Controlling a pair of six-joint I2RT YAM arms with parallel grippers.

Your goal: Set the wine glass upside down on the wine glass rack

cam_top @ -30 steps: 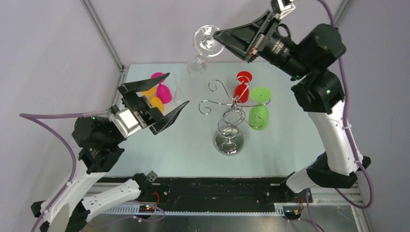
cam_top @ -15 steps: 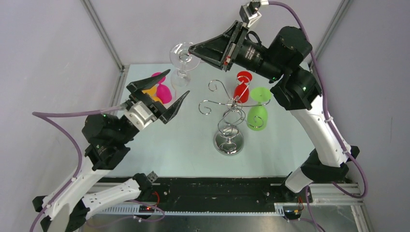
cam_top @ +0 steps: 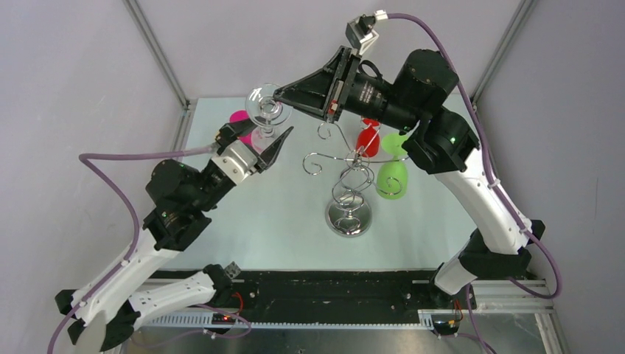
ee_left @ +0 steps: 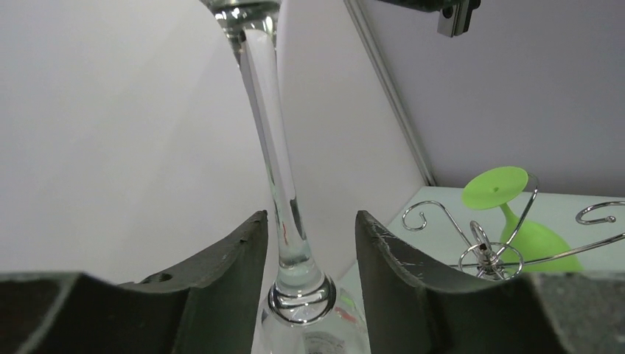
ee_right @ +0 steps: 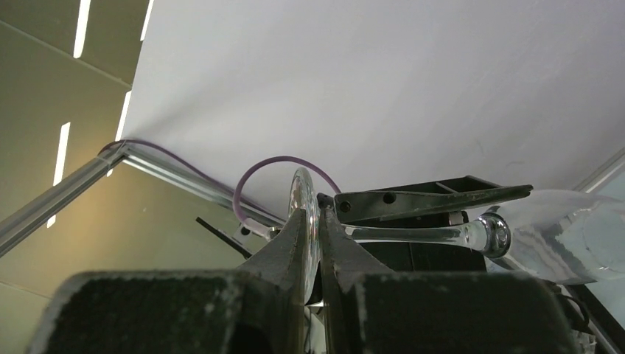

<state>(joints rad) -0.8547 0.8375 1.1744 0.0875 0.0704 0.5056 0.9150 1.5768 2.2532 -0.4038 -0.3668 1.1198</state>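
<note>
Pale table [cam_top: 295,236], grey walls. The rack [cam_top: 350,184] stands mid-table, a green glass hanging from its arms and a red glass standing on the table behind it. Left of it, in the air and off the rack, the clear glass [ee_left: 276,162] hangs foot-up. The left gripper [ee_left: 309,243] straddles its stem, jaws apart, not touching. The right gripper [ee_right: 309,228] is clamped on its foot.

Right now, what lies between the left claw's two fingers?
The stem of the clear wine glass stands between the fingers of the left claw, which has not closed on it. Nothing else is there. The left wrist view shows this.
</note>
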